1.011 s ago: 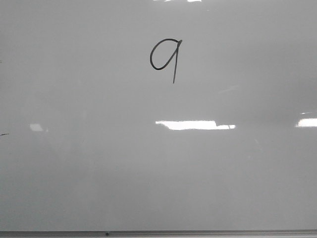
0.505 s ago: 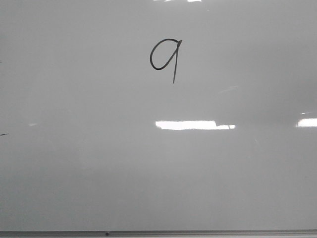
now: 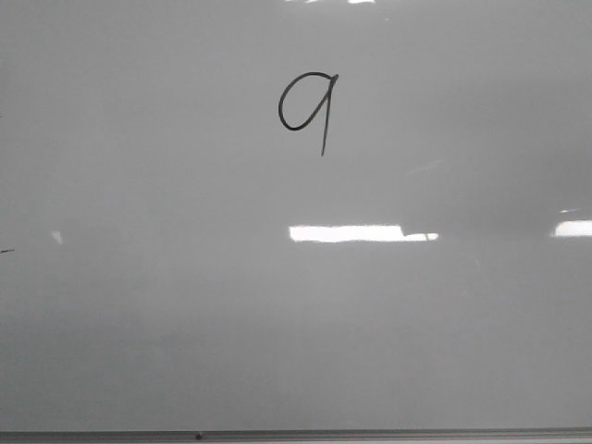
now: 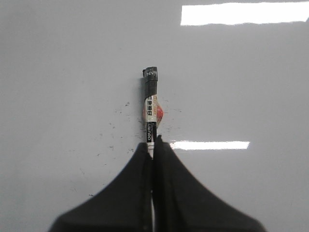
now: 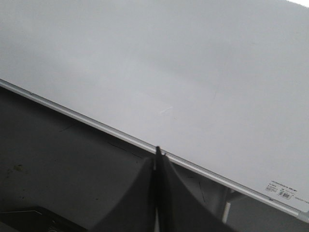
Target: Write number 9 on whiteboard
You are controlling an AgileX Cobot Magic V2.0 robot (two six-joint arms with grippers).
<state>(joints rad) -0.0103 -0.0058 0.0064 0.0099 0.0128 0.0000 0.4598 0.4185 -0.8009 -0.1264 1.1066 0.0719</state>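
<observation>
A thin black number 9 [image 3: 308, 111], with a slanted oval loop and a straight tail, is drawn high on the pale glossy whiteboard [image 3: 296, 333]. No arm shows in the front view. In the left wrist view my left gripper [image 4: 153, 145] is shut on a white and black marker [image 4: 151, 108] whose dark capped end points away over the whiteboard [image 4: 58, 72]. In the right wrist view my right gripper [image 5: 157, 153] is shut with nothing between its fingers, hanging over the whiteboard's grey edge strip [image 5: 96, 124].
Bright light reflections [image 3: 361, 233] lie across the board. A tiny dark scratch mark [image 3: 7, 250] sits at its left edge. Small dark specks [image 4: 113, 140] dot the board around the marker. A dark surface [image 5: 63, 169] lies beside the board's edge, with a label [image 5: 280, 191] near one corner.
The number 9 and the board are unchanged. A small faint reflection at the left of the board has shrunk and faded.
</observation>
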